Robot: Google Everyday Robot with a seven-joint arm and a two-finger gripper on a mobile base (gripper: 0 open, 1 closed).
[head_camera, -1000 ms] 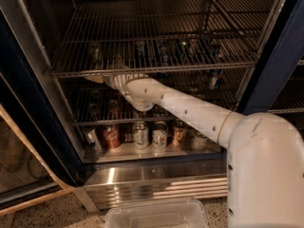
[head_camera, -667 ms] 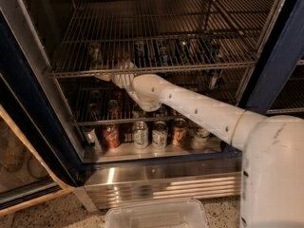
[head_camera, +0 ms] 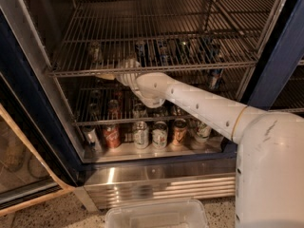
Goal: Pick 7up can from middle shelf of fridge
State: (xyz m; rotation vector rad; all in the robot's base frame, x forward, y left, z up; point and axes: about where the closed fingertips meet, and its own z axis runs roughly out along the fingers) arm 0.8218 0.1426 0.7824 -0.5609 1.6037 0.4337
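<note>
The arm stretches up-left into the fridge, its wrist bent under the top shelf's front rail. The gripper is there; it is wide open. The 7up can stands near it, behind and to the left.

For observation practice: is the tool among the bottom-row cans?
No, the tool is under the top shelf, behind its front rail, above the bottom cans.

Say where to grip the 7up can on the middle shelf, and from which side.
Probably across its round side wall, about mid-height, coming level from the open front of the fridge. The 7up can stands upright toward the left of the middle shelf, apart from the blue cans; the gripper is past the front rail, close by.
</note>
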